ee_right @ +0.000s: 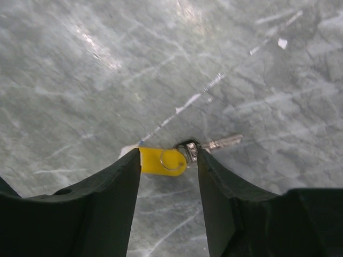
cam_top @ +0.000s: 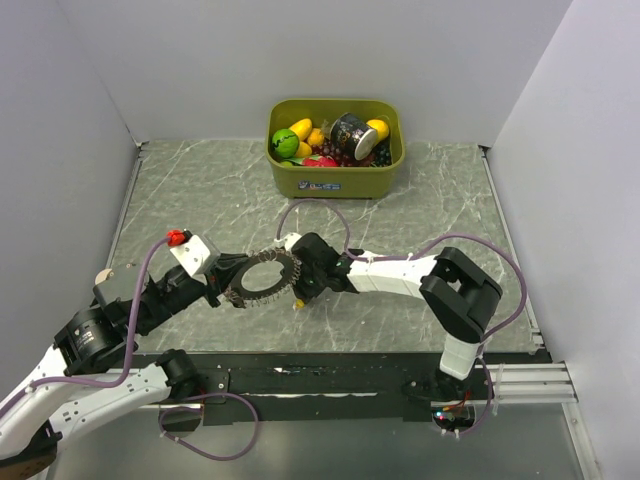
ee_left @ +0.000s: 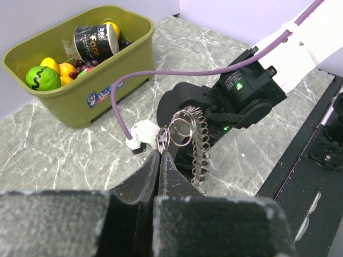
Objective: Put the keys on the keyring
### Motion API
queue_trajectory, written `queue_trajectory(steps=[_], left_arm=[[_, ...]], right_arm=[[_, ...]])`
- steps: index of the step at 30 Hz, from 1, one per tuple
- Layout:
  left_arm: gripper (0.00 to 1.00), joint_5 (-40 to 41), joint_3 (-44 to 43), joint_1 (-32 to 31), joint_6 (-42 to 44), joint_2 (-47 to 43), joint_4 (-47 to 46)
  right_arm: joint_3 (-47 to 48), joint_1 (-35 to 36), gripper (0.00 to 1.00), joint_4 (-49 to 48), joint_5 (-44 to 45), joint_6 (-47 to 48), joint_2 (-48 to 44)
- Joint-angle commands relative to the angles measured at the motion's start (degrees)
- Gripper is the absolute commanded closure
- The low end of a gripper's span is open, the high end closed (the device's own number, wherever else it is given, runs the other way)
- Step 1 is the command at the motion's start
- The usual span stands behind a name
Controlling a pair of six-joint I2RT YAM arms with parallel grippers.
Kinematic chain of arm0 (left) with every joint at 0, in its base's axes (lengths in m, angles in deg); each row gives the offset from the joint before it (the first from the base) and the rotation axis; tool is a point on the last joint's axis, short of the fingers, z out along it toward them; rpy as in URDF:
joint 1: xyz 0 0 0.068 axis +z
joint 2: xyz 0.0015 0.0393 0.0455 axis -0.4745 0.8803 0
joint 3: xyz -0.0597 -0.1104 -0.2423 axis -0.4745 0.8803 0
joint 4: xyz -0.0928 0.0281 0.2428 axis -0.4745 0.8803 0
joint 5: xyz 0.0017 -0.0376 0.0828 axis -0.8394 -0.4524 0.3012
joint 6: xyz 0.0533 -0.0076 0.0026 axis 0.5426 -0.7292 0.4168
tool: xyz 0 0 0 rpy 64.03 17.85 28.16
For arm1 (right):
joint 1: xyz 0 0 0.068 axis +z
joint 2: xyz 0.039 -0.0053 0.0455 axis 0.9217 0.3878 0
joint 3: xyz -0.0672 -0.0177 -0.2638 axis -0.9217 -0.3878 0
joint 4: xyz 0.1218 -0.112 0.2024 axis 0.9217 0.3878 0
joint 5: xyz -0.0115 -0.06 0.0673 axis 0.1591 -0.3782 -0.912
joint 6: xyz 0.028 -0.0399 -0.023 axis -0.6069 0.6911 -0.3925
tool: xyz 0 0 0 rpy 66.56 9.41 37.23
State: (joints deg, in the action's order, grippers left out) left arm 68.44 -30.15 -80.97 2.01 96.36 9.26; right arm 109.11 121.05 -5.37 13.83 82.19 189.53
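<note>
Gripping the keyring (ee_left: 201,151) at its rim, the left gripper (ee_left: 159,153) has its jaws pressed together on the metal and holds it up just beside the right gripper (ee_right: 167,156). The right jaws stand apart, straddling a yellow-tagged key (ee_right: 161,161) lying on the surface (ee_right: 107,80).

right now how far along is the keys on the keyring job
Early. Done: the left gripper is shut on the keyring, holding it ready. In hand: the right gripper is open, its fingers either side of a yellow-tagged key lying on the marble. Left: grasp that key and thread it on; no coloured tag shows on the ring yet.
</note>
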Motion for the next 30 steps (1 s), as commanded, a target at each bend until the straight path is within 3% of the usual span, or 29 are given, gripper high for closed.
queue_trajectory(steps=[1, 7, 14, 15, 20, 23, 30], left_arm=[[0.99, 0.03, -1.52, 0.17, -1.21, -0.16, -3.26], [0.99, -0.75, -0.9, 0.26, -1.21, 0.28, -4.41], [0.99, -0.76, -0.9, 0.17, -1.21, 0.37, -4.67], [0.99, -0.84, -0.81, 0.17, -1.21, 0.37, -4.76], [0.99, -1.11, -0.37, 0.17, -1.21, 0.54, -5.11], [0.99, -1.11, -0.2, 0.17, -1.21, 0.45, -4.94], [0.99, -1.37, -0.28, 0.17, -1.21, 0.81, -4.67]], right_arm=[[1.56, 0.45, 0.47, 2.37, 3.03, -0.32, 0.66], [1.39, 0.54, 0.5, 2.29, 3.56, -0.32, 1.8], [1.48, 0.71, 0.59, 1.67, 0.92, -0.24, 3.21], [1.39, 0.71, 0.68, 1.49, 0.83, -0.32, 3.21], [1.13, 0.71, 0.83, 1.32, 1.0, -1.29, 1.99], [-0.37, 0.1, 1.0, 0.35, 0.57, -2.16, -0.21], [-6.16, -3.76, 1.0, -3.69, -3.65, -4.19, -6.71]])
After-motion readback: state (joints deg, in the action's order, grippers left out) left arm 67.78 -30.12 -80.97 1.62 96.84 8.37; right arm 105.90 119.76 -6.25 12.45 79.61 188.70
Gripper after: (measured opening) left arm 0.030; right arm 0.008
